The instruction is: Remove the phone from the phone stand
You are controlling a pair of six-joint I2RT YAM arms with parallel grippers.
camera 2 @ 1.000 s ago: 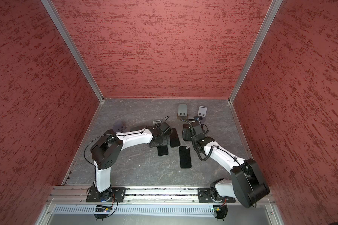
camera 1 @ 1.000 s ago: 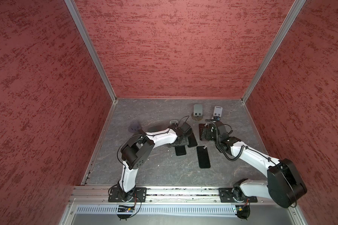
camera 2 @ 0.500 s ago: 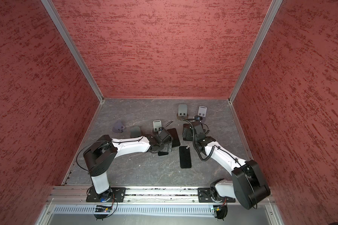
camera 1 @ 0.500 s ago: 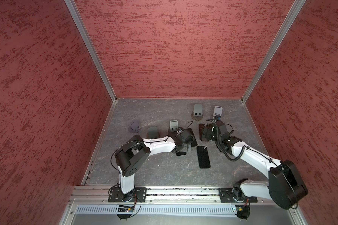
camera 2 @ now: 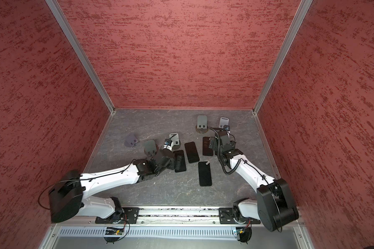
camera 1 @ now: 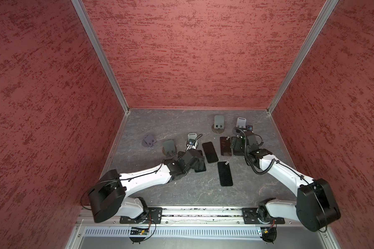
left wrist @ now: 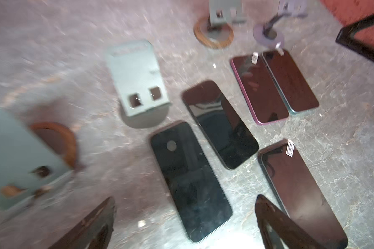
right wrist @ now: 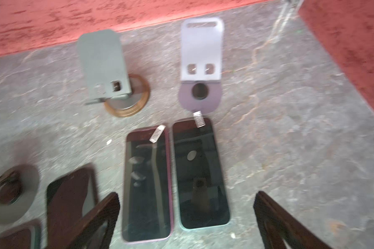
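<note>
now, left wrist: left gripper (left wrist: 185,199) jaws apart, empty, over a dark phone (left wrist: 190,183) flat near an empty stand (left wrist: 138,79); dipping could scratch its glass. right wrist: right gripper (right wrist: 187,195) spread above maroon phone (right wrist: 147,183) and teal phone (right wrist: 203,172), side by side; a sweep could shove them. both top views: grey marbled table (camera 1: 181,194), red textured walls (camera 1: 192,54).

Both top views sharp, evenly lit from above, shadows soft. Wrist views motion-blurred; bright glare patch on counter (left wrist: 241,226) beside phone (left wrist: 190,183).
</note>
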